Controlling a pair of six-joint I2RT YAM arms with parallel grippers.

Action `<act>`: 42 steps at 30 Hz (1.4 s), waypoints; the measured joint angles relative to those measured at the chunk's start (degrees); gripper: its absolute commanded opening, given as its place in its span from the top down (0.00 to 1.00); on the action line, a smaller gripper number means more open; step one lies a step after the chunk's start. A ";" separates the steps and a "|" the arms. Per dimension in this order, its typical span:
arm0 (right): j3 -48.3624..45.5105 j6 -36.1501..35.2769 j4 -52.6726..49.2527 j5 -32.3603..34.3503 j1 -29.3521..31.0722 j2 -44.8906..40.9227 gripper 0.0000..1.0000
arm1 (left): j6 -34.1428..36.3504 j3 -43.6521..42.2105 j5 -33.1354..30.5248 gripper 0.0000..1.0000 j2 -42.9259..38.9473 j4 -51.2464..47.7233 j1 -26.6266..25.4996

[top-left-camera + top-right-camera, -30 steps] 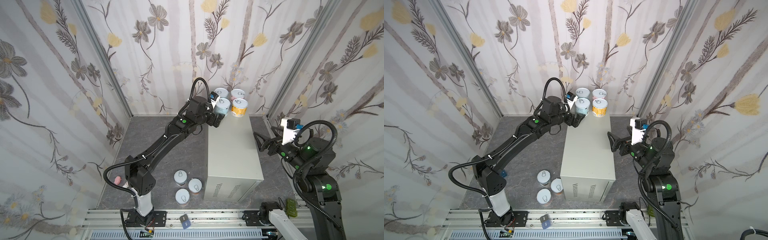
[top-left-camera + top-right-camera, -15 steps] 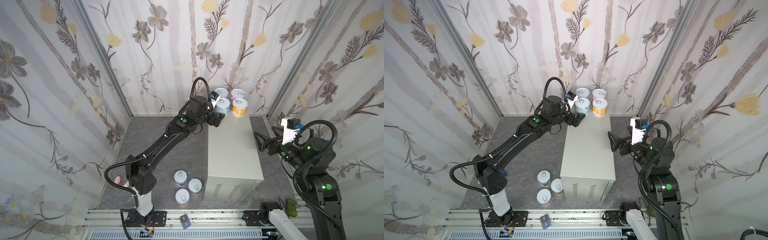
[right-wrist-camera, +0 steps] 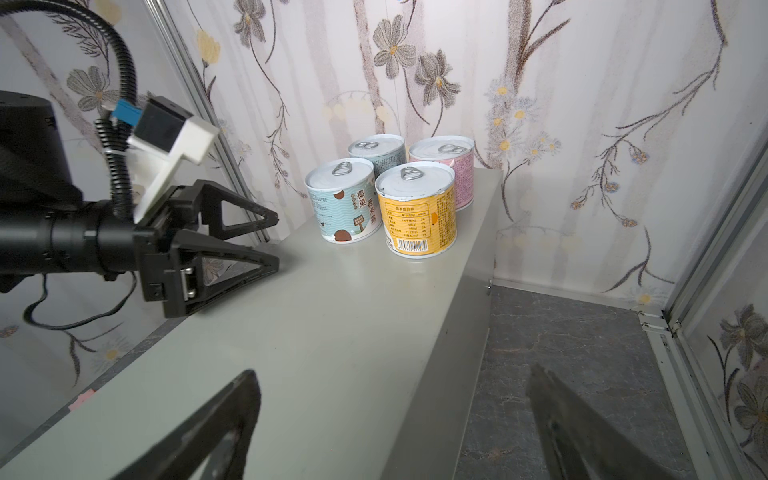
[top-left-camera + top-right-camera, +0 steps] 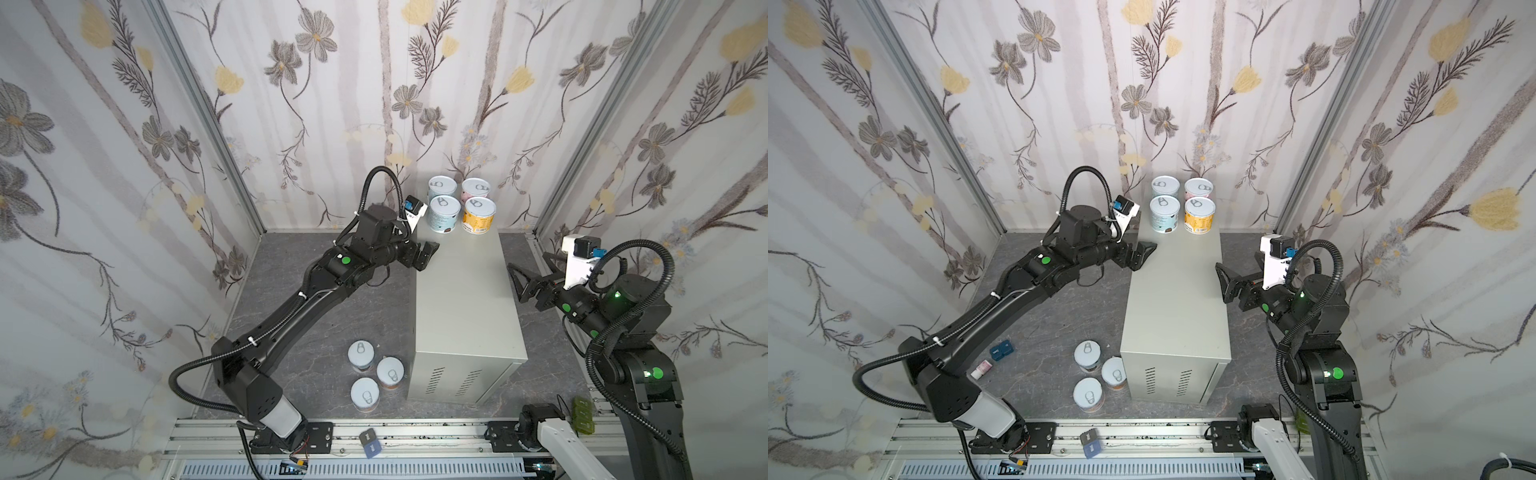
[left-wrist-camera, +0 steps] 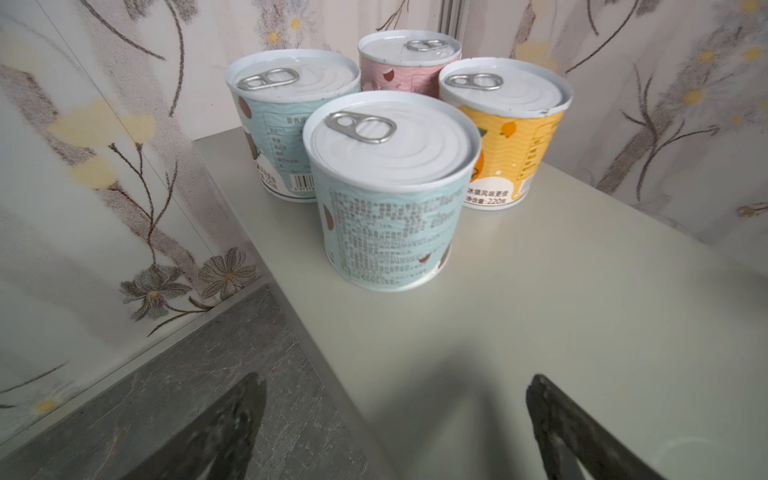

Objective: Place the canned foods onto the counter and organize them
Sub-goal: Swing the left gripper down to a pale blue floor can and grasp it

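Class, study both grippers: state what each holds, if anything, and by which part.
Nothing is held: the left gripper and the right gripper are both open and empty, clear of the cans.

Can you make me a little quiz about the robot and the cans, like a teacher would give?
1. How many cans stand on the counter?
2. True or false: the left gripper is holding a can.
3. Where are the other three cans?
A) on the floor beside the counter
B) in the right gripper
C) on top of the counter

Key
1. Four, set in a square at the far end by the wall.
2. False. Its jaws are open and empty.
3. A
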 measured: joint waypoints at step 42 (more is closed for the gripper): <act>0.66 0.37 -2.97 1.44 0.07 -0.76 0.00 | -49.22 -52.22 -18.86 0.01 -15.50 -12.48 -6.64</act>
